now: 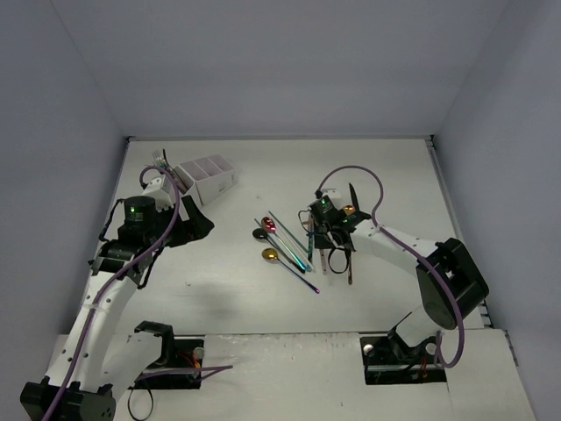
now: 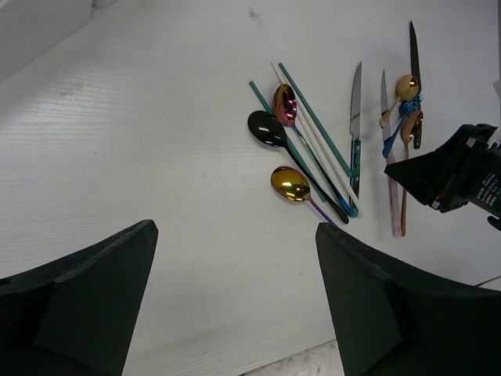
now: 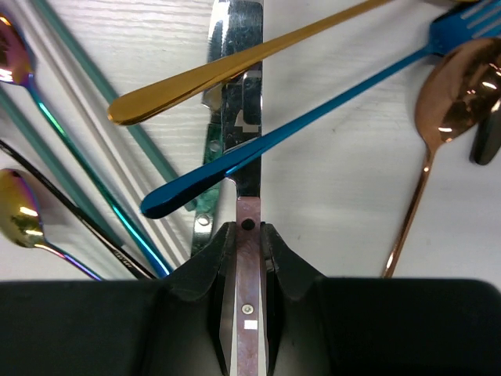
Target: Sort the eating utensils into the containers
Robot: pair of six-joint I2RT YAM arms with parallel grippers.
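The eating utensils lie in a loose cluster mid-table (image 1: 298, 246). My right gripper (image 3: 248, 231) is shut on the pink handle of a knife (image 3: 248, 210), whose blade runs under a blue fork (image 3: 313, 106) and a gold handle (image 3: 235, 66). From above, the right gripper (image 1: 324, 235) is down in the cluster's right side. The left wrist view shows a black spoon (image 2: 266, 128), a gold spoon (image 2: 290, 184) and a teal knife (image 2: 356, 117). My left gripper (image 2: 235, 231) is open and empty, and sits (image 1: 193, 226) just in front of the white containers (image 1: 208, 175).
A copper spoon (image 3: 458, 94) lies right of the held knife, and teal sticks (image 3: 78, 70) and a rainbow spoon (image 3: 19, 215) lie to its left. A black knife (image 2: 412, 55) is at the cluster's far end. Grey walls enclose the table.
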